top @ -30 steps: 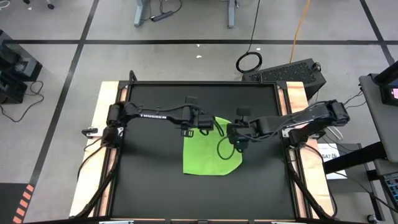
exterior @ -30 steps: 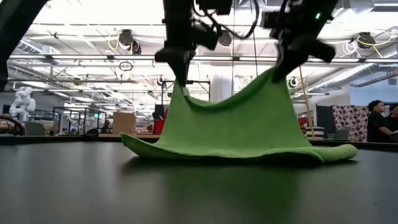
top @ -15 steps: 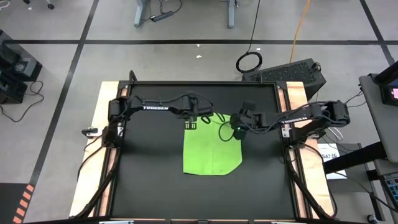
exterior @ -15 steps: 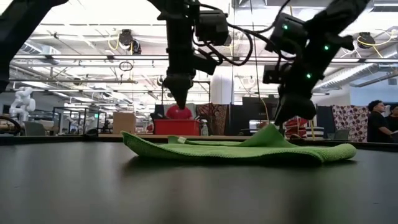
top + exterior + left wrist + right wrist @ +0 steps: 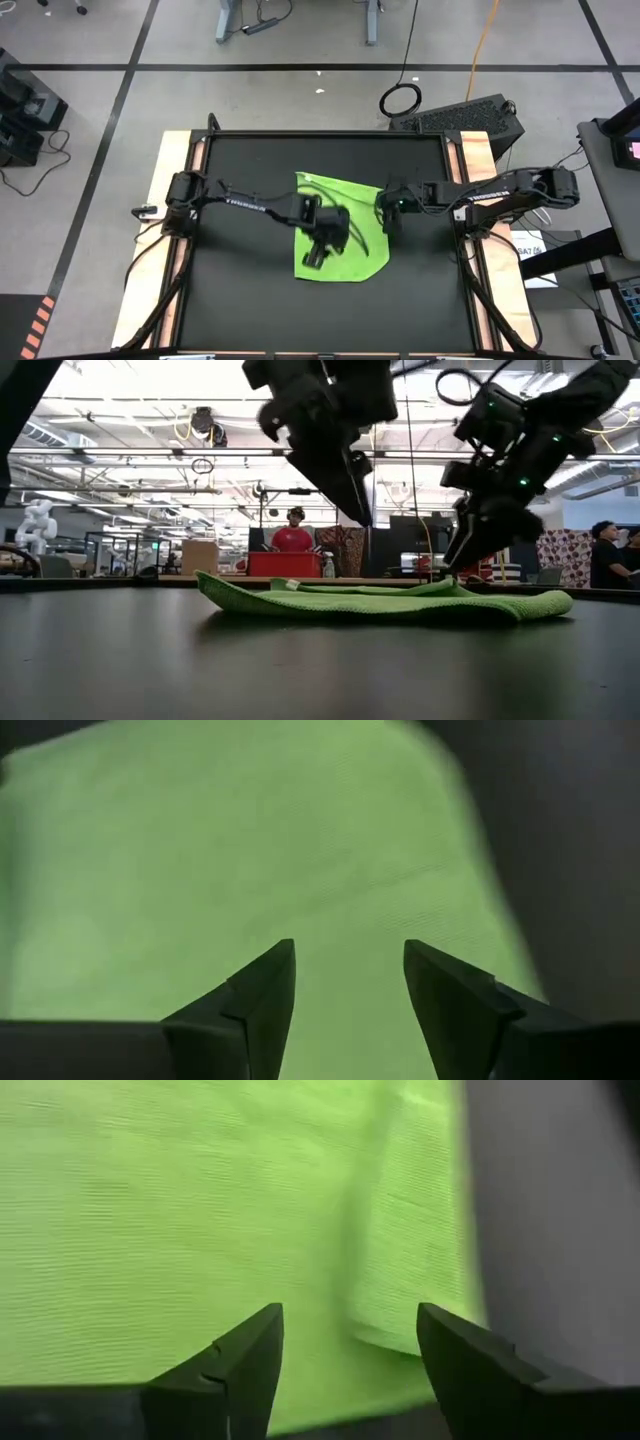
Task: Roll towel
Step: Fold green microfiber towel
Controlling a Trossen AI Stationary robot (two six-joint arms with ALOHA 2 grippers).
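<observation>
Towel first: the bright lime-green, slightly textured cloth towel lies flat near the middle of the black table top, a little toward the right arm's side. In the low view it is a low, flat heap with a doubled edge along its top, and no part is lifted off the surface. The right wrist view shows a folded-over flap at the towel's edge beside the bare dark table.

Above the towel's middle hangs the left gripper, its two dark fingers spread apart with only green cloth showing between them; it holds nothing. In the low view it sits clear of the fabric.

At the towel's far right corner is the right gripper, low over the cloth's edge, fingers likewise parted and empty.

Beyond the table, a person in red stands in the room.
</observation>
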